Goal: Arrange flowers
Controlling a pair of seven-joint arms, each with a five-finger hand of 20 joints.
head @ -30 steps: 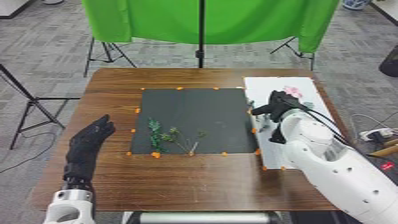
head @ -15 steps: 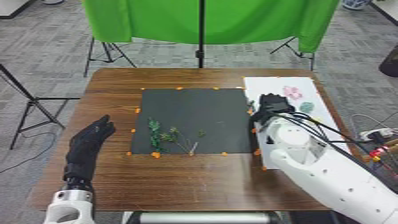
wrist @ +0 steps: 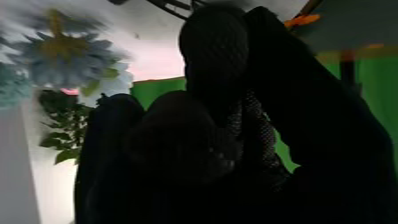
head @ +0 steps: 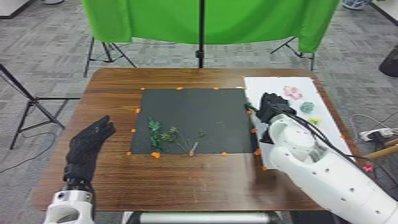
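Black right hand (head: 274,104) at the white sheet (head: 277,85) — nearly closed; grip: I can't tell.

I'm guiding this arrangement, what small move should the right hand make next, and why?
I'd probably ease the right hand left over the dark mat: it is by the mat's right edge, and the green sprigs lie there. Whether it holds anything is unclear.

Pale blue flower (wrist: 58,67) near green leaves (wrist: 69,131)
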